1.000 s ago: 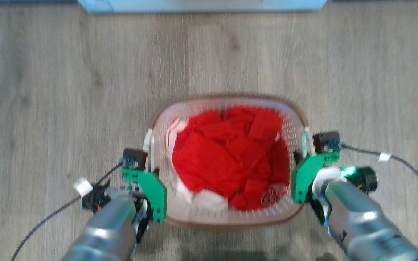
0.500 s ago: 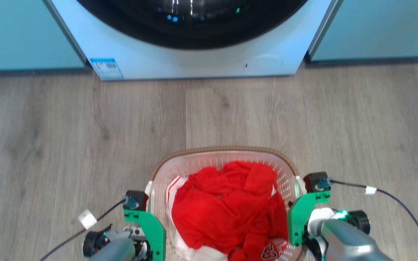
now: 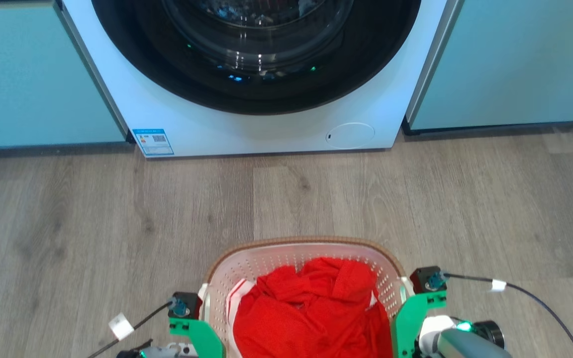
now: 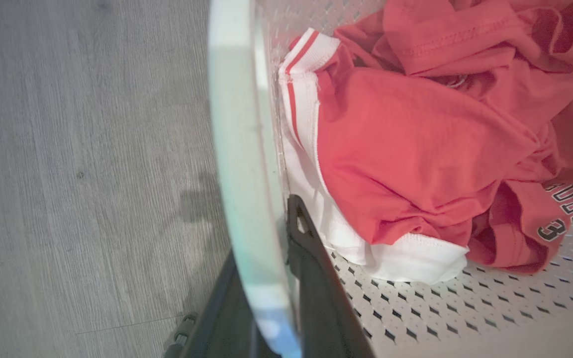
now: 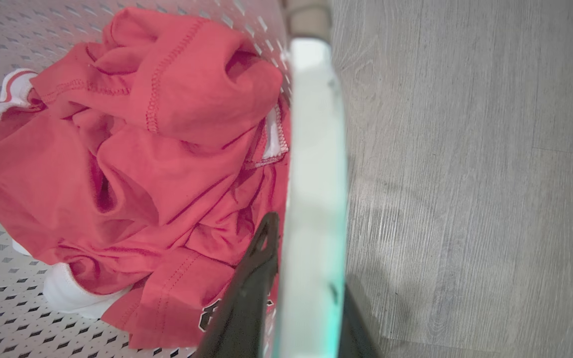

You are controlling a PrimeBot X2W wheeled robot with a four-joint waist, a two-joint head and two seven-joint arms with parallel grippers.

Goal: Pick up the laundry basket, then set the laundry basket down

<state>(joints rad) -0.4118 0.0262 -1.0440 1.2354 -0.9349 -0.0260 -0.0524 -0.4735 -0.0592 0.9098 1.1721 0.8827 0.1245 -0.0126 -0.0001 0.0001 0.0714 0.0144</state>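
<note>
The laundry basket [image 3: 286,259] is in front of the washing machine [image 3: 266,129], well short of its door, with a strip of wood floor [image 3: 117,209] between. The left tool [image 4: 262,226] is clamped on the basket's white left handle [image 4: 237,149], one finger either side. The right tool [image 5: 309,253] grips the right handle [image 5: 316,149] likewise. Step in hand, by judgement: the carry between pick-up and set-down. The next move calls for both arms lowering level and together, releasing only once the base bears on the floor. The basket's half farther from the washing machine is cut off in the head view. A red garment [image 3: 316,308] hides most of its base. It probably hangs clear of the floor, though no view confirms that.
</note>
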